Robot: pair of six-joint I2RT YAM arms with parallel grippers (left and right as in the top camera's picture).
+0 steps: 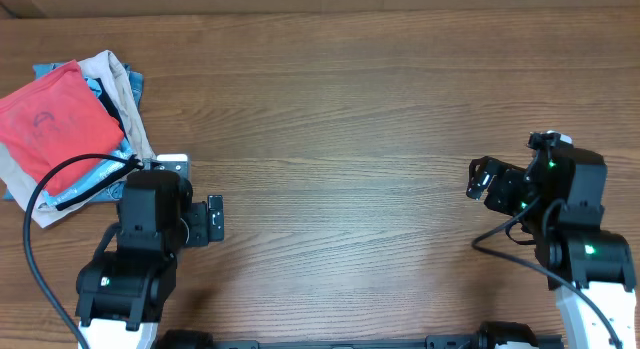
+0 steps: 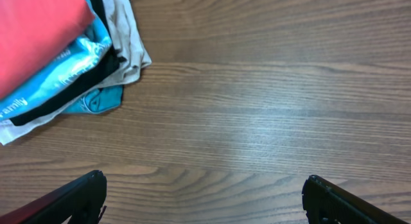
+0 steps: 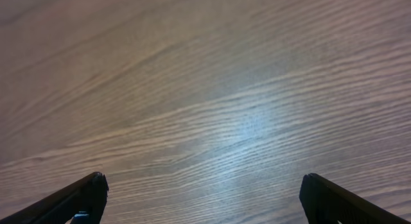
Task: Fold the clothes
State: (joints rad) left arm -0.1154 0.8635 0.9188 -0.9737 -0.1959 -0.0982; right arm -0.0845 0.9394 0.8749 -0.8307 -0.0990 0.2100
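Both arms (image 1: pixel 150 229) blk, white bases (image 1: pixel 600 289), blk cables (image 1: pixel 40 199), green LEDs (image 1: pixel 590 251)

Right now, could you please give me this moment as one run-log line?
red T-shirt: atop pile, ungrasped | left gripper: open, empty, near pile | right gripper: open, empty, over table
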